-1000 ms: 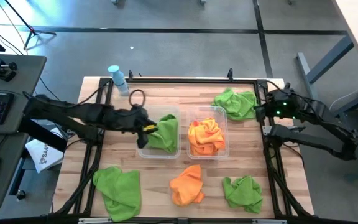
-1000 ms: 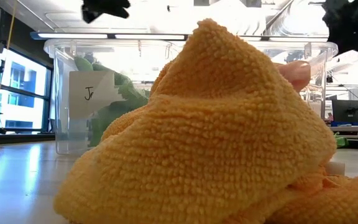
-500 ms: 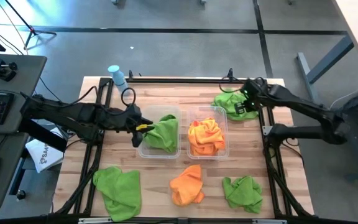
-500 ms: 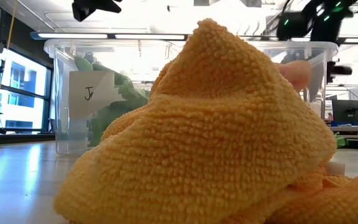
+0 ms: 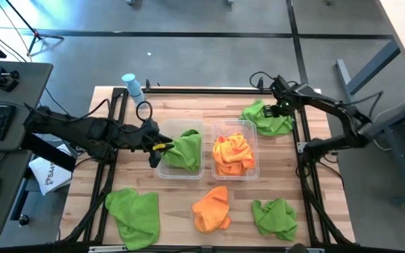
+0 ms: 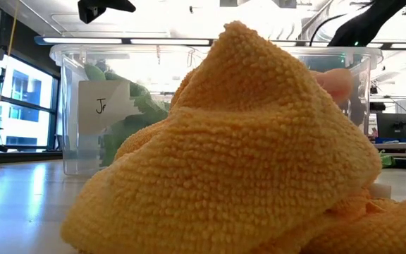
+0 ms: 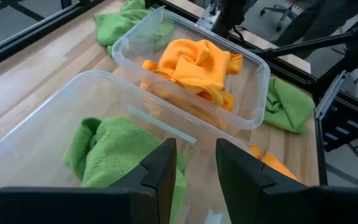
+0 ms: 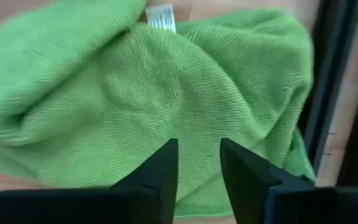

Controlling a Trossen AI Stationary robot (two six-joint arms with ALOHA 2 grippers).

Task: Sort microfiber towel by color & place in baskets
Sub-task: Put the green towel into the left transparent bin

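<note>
Two clear baskets sit side by side at the table centre. The left basket [image 5: 181, 152] contains a green towel [image 5: 185, 150]; the right basket [image 5: 235, 149] contains an orange towel [image 5: 232, 153].

Loose towels, read as a clock face from the baskets:
- Green towel at 2 o'clock [image 5: 266, 117], near the far right corner.
- Green towel at 4 o'clock [image 5: 274, 215].
- Orange towel at 6 o'clock [image 5: 211, 208].
- Green towel at 8 o'clock [image 5: 133, 211].

The left gripper [image 5: 157, 146] hangs at the 9 o'clock rim of the left basket. Its fingers [image 7: 160, 171] stand parted and hold nothing.

The right gripper [image 5: 280, 109] is directly over the 2 o'clock green towel [image 8: 135, 99]. Its fingers [image 8: 157, 171] stand apart with a gap, and no cloth is between them.

A pale-blue bottle [image 5: 131, 86] stands at 11 o'clock, at the far table edge.
</note>
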